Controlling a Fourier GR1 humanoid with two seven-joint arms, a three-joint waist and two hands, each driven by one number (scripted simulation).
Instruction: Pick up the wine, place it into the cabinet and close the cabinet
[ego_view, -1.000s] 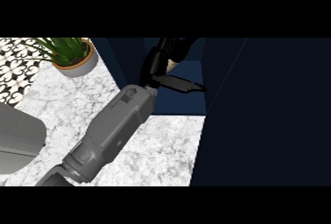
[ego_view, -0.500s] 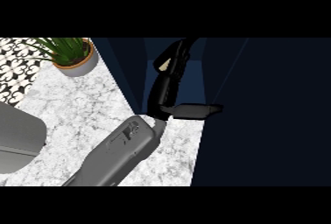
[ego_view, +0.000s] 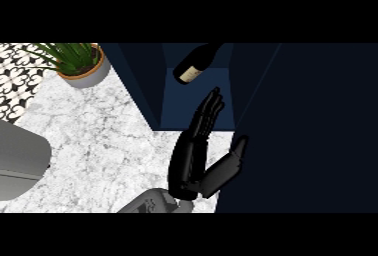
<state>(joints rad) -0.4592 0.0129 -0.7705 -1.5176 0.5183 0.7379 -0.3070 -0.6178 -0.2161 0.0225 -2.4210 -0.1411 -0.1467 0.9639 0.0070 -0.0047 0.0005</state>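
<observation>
The wine bottle (ego_view: 193, 67), dark with a pale label, stands apart from my hand inside the open cabinet (ego_view: 193, 102), at the top of the head view. My left hand (ego_view: 193, 165) is below it, over the counter in front of the cabinet's opening. Its fingers are straight and point up toward the bottle, the thumb sticks out to the right, and it holds nothing. The cabinet's dark navy door (ego_view: 310, 125) fills the right side, close beside the thumb. My right hand does not show.
A potted green plant (ego_view: 80, 65) stands at the back left on the white marble counter (ego_view: 96, 140). A large grey rounded object (ego_view: 16, 165) sits at the left edge. A black-and-white patterned floor shows in the top left corner.
My left hand has drawn back out of the cabinet toward the lower edge and opened flat. The bottle, hidden by the hand before, now shows alone inside.
</observation>
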